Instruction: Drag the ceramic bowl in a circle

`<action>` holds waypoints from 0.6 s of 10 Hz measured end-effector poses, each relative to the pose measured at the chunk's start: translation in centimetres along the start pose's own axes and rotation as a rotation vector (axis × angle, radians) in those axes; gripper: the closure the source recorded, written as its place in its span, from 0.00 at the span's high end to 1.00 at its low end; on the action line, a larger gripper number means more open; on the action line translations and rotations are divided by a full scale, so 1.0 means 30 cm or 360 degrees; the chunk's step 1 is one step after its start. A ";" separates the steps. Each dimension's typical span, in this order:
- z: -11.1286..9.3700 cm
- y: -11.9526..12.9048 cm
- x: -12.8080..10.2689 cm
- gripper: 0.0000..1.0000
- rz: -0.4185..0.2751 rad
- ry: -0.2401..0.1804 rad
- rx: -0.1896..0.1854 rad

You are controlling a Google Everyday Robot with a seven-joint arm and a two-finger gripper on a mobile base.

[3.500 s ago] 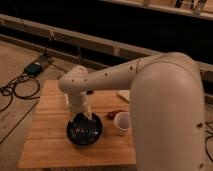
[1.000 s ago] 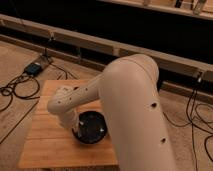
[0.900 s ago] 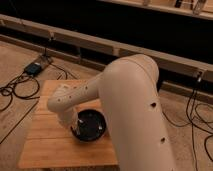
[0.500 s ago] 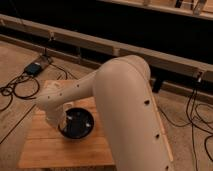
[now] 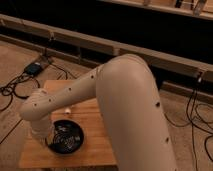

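Note:
The ceramic bowl [image 5: 66, 137] is round, shallow and black with a glossy patterned inside. It sits on the wooden table [image 5: 95, 150] near its front left. My gripper [image 5: 48, 138] hangs from the white arm [image 5: 120, 95] and reaches down at the bowl's left rim. The big white arm fills the middle of the view and hides the table's right part. The white cup is hidden.
A small pale object [image 5: 67, 109] lies on the table just behind the bowl, beside the arm. Cables [image 5: 12, 92] and a blue box [image 5: 34, 68] lie on the floor to the left. More cables [image 5: 200, 115] lie on the right. A dark low wall runs behind.
The bowl has slid left and toward the table's front, together with the gripper. The arm has swung left over the table and now hides the cup.

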 end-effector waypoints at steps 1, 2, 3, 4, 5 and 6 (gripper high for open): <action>-0.001 -0.014 0.047 0.00 0.0042 0.0022 -0.0010; 0.004 -0.049 0.087 0.00 0.0101 0.0038 -0.0013; 0.017 -0.118 0.126 0.00 0.0194 0.0054 -0.0009; 0.029 -0.178 0.143 0.00 0.0264 0.0058 -0.0005; 0.046 -0.267 0.157 0.00 0.0351 0.0060 0.0005; 0.056 -0.344 0.158 0.00 0.0421 0.0054 0.0013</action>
